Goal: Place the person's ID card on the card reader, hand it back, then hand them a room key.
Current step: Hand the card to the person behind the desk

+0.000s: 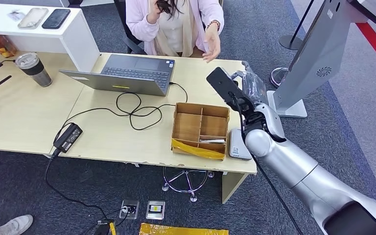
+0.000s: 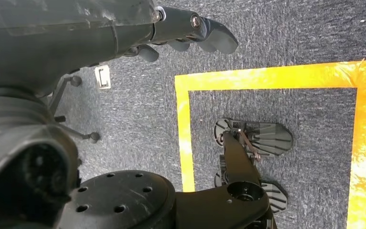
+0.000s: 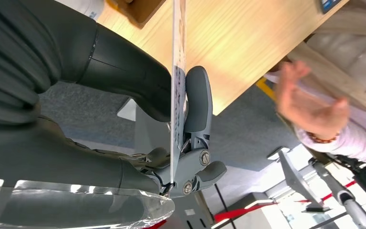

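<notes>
Handover looks close: your right hand point(image 1: 245, 100) pinches a card point(image 3: 177, 95) above the bench's point(image 1: 112, 137) far right corner, near the person's open hand point(image 1: 211, 46), the card reader point(image 1: 238, 145) sits beside the box point(image 1: 200, 128), and your left hand point(image 2: 190, 33) hangs empty.

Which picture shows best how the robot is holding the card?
The right wrist view: the card is edge-on, pinched between the right hand's thumb and fingers. The head view shows the wrist camera's dark back, largely hiding the card. The left wrist view looks at the floor.
</notes>
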{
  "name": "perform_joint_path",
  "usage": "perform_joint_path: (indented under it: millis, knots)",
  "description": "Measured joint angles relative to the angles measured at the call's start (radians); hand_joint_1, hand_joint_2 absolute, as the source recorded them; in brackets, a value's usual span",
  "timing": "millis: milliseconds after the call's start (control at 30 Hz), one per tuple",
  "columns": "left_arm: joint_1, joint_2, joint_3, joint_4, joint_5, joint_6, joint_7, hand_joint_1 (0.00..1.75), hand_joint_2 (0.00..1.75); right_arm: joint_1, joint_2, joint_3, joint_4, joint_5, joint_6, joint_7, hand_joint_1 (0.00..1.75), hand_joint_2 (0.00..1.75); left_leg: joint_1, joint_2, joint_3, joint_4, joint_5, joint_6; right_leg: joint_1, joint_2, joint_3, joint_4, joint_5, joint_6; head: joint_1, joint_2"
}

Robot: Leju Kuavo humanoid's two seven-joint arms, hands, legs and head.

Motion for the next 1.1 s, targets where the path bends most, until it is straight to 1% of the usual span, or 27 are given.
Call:
perform_joint_path:
  millis: [200,333,867,1000,1100]
  knots:
    - [0.0,0.005,-0.002,0.0,0.01,0.002,0.008,0.0,0.0,-0.027,0.042,0.025,0.014,0.0,0.0,-0.004,1.75,1.75,0.0,0.0,0.0,0.0,0.0,0.0,0.0,0.0,0.0,0.0,0.0,0.0,0.0,0.0]
    - [0.0,0.006,-0.008,0.0,0.013,0.002,0.013,0.0,0.0,-0.04,0.058,0.038,0.025,-0.001,-0.001,-0.007,1.75,1.75,0.0,0.0,0.0,0.0,0.0,0.0,0.0,0.0,0.0,0.0,0.0,0.0,0.0,0.0]
    - [0.0,0.006,-0.026,0.0,0.018,-0.005,0.014,0.0,0.0,-0.058,0.06,0.057,0.059,-0.016,-0.004,0.004,1.75,1.75,0.0,0.0,0.0,0.0,0.0,0.0,0.0,0.0,-0.001,0.0,0.0,0.0,0.0,0.0]
    - [0.0,0.006,-0.032,0.0,0.018,-0.006,0.016,0.0,0.0,-0.058,0.058,0.057,0.067,-0.018,-0.004,0.005,0.0,0.0,0.0,0.0,0.0,0.0,0.0,0.0,0.0,0.0,-0.001,0.0,0.0,0.0,0.0,0.0]
    - [0.0,0.006,-0.036,0.0,0.018,-0.005,0.02,0.0,0.0,-0.057,0.056,0.057,0.072,-0.033,0.003,-0.014,0.0,0.0,0.0,0.0,0.0,0.0,0.0,0.0,0.0,0.0,-0.001,0.0,0.0,0.0,0.0,0.0]
